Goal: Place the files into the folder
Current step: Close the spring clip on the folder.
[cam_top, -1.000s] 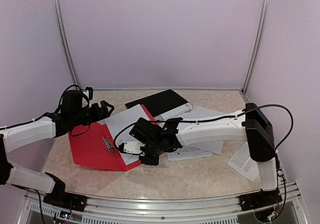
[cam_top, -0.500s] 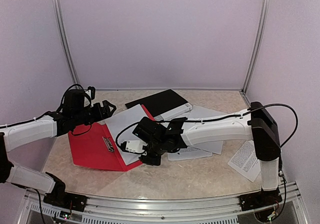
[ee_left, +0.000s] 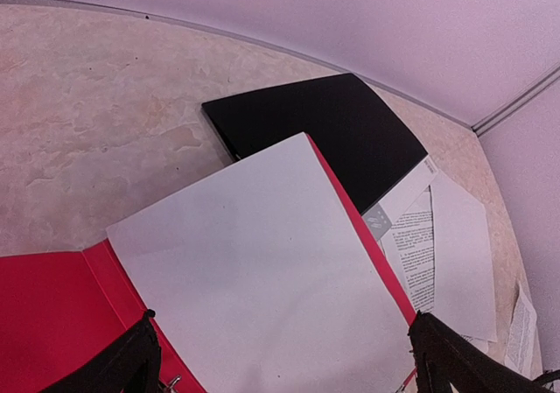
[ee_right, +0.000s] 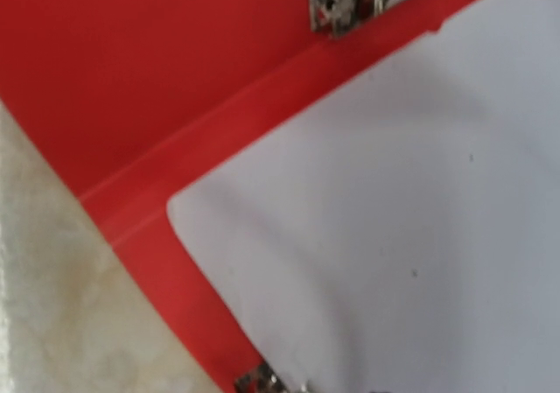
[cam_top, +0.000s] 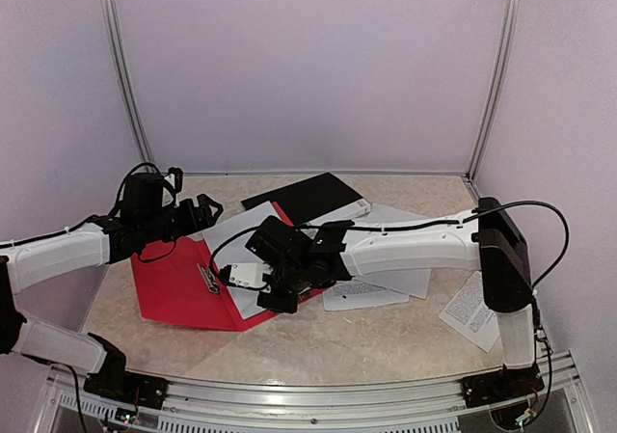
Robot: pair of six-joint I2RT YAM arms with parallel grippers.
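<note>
A blank sheet lies on the open red folder, with more files on the desk to its right. The left pincer hangs spread wide; whether the right pincer is spread, I cannot tell.

Enclosure had plain lilac walls on three sides, aluminium corner posts, beige marble-pattern tabletop, aluminium rail along near edge. Light was even.
</note>
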